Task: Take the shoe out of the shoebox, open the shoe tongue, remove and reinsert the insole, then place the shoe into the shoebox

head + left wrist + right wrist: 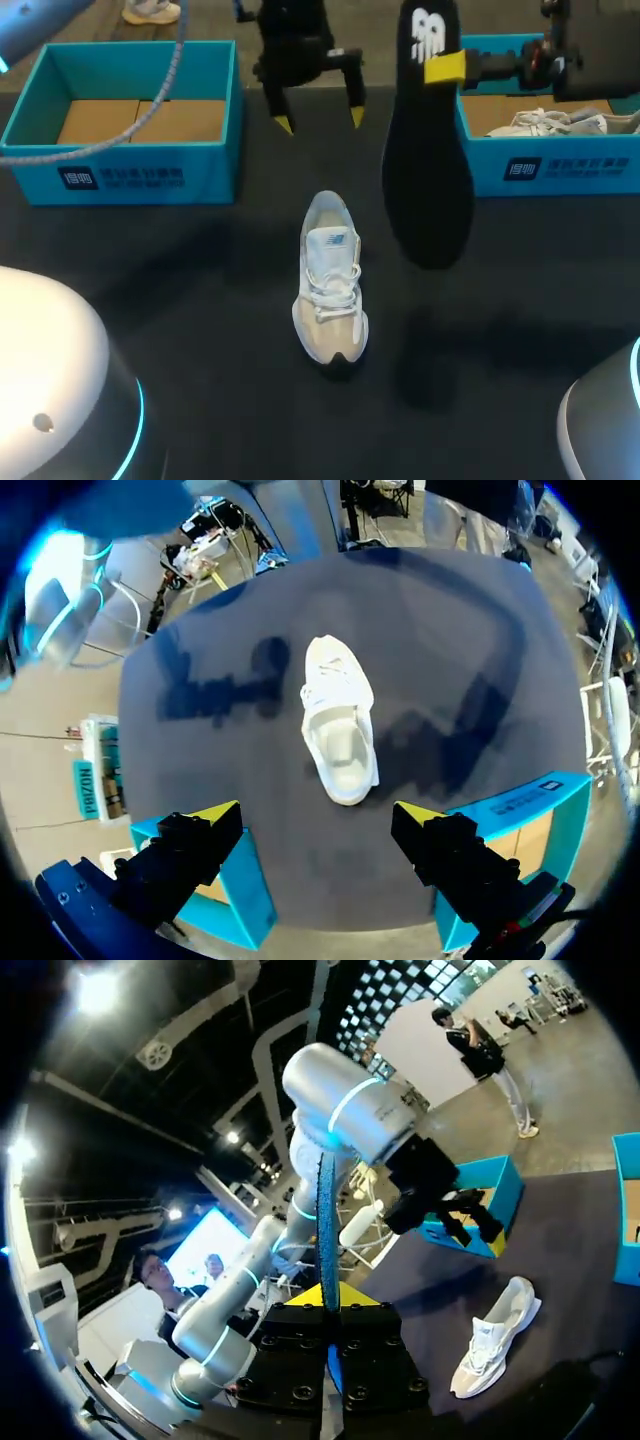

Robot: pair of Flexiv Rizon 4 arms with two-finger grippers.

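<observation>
Head view: insole point(428, 180) before right shoebox point(560, 165)

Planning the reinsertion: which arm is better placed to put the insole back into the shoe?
Right. The right pincer is shut on the insole, hanging beside the shoe; the left pincer is open and empty.

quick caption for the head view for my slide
Right tool holds the black insole upright, left tool hangs open, white shoe stands on the table below.
</observation>
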